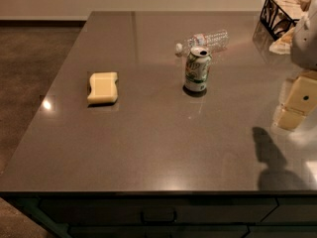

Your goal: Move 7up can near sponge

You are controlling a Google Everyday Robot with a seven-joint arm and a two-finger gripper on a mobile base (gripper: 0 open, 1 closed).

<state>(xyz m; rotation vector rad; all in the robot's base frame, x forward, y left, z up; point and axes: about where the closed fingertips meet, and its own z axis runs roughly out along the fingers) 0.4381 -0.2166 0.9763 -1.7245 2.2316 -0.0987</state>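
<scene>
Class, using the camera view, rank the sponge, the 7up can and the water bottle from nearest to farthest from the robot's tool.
The tool hangs over the table at its right side.
1. 7up can: upright, mid-table.
2. Water bottle: lying just behind the can.
3. Sponge: flat, on the left side.

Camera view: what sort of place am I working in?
Likely a kitchen or break-room: a dark grey polished countertop over dark drawers, with brown carpet alongside. The cream-padded gripper hovers at the counter's right edge.
</scene>
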